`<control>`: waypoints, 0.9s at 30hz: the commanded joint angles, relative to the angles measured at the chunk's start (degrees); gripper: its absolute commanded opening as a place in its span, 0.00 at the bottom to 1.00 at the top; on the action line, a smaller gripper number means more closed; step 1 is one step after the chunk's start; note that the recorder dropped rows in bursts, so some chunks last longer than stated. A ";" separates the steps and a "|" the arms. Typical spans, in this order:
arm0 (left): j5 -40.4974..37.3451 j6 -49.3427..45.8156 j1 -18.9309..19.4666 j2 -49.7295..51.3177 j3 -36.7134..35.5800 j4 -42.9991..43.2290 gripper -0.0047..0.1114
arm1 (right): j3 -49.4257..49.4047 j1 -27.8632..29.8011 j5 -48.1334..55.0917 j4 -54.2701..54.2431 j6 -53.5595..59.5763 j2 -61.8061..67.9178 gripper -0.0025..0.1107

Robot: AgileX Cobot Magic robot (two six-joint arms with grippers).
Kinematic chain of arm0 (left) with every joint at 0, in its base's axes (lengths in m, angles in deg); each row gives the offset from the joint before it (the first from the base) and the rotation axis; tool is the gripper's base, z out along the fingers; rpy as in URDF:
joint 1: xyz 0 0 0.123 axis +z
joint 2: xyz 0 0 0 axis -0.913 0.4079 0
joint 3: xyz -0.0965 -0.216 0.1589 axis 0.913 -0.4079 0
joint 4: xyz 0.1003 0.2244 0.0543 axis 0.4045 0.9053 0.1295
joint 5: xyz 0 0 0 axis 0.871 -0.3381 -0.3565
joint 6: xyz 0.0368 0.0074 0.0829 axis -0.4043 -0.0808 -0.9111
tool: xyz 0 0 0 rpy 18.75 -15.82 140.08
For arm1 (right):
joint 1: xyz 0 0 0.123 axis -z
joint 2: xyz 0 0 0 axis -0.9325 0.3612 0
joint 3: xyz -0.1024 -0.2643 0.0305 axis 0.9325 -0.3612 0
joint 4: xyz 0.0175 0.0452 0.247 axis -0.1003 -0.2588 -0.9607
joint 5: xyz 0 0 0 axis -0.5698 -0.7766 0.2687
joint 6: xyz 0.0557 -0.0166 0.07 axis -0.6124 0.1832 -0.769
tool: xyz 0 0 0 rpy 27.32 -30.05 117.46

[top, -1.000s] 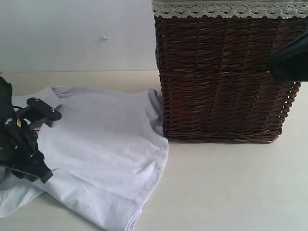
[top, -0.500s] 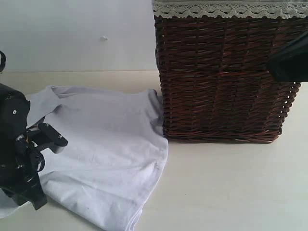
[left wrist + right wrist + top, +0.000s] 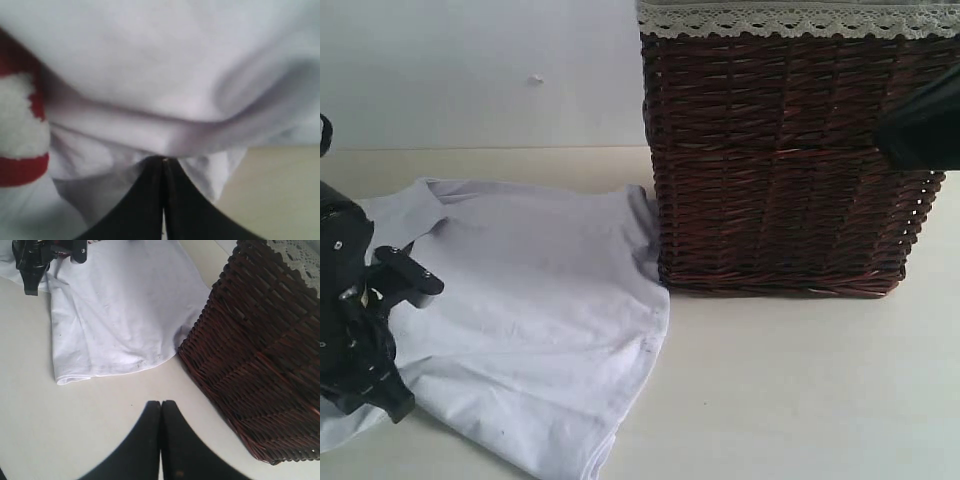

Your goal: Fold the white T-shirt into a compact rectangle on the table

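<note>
The white T-shirt (image 3: 540, 310) lies spread on the table (image 3: 800, 390) at the left, its right edge touching the basket. My left gripper (image 3: 164, 161) is shut with a fold of the shirt at its tips; red fuzzy letters (image 3: 20, 170) show beside it. In the exterior view the left arm (image 3: 355, 330) covers the shirt's left side. My right gripper (image 3: 161, 403) is shut on nothing and hovers over bare table (image 3: 75, 430), apart from the shirt (image 3: 120, 315).
A tall dark brown wicker basket (image 3: 785, 160) with cream lace trim (image 3: 790, 20) stands at the back right, also in the right wrist view (image 3: 265, 355). A plain white wall (image 3: 470, 70) runs behind. The right arm (image 3: 925, 125) is a dark blur before the basket.
The left arm has dropped toward the table's front, then eased back up a little, and the shirt's left side has shifted slightly with it. Basket and right arm are unchanged.
</note>
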 commanded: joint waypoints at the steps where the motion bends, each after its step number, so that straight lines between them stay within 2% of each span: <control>1: 0.59 3.27 2.65 3.42 -3.24 2.84 0.04 | -0.25 0.22 -0.28 0.06 0.61 -0.12 0.02; 3: -2.29 3.64 3.99 4.93 -3.24 3.29 0.04 | -0.25 0.22 -0.28 0.06 0.61 -0.12 0.02; 7: -13.87 -1.11 5.60 6.66 -3.24 3.99 0.04 | -0.25 0.22 -0.28 0.06 0.61 -0.12 0.02; 12: -23.22 -3.21 5.60 6.66 -3.24 4.16 0.04 | -0.25 0.22 -0.70 -0.04 0.61 -0.12 0.02; 18: -25.55 -4.56 5.60 5.16 -3.09 5.82 0.04 | -0.25 0.22 -0.70 -0.04 0.61 -0.12 0.02; 20: -25.55 -5.04 5.60 4.12 -1.69 5.82 0.04 | -0.25 0.22 -0.69 -0.07 1.02 -0.12 0.02; 23: -19.44 -3.21 5.60 0.43 2.30 5.27 0.04 | -0.25 0.22 -0.85 -0.07 1.02 -0.12 0.02; 27: -2.02 -0.10 5.97 -6.83 4.11 2.56 0.04 | -0.25 0.22 -0.85 -0.07 1.02 -0.12 0.02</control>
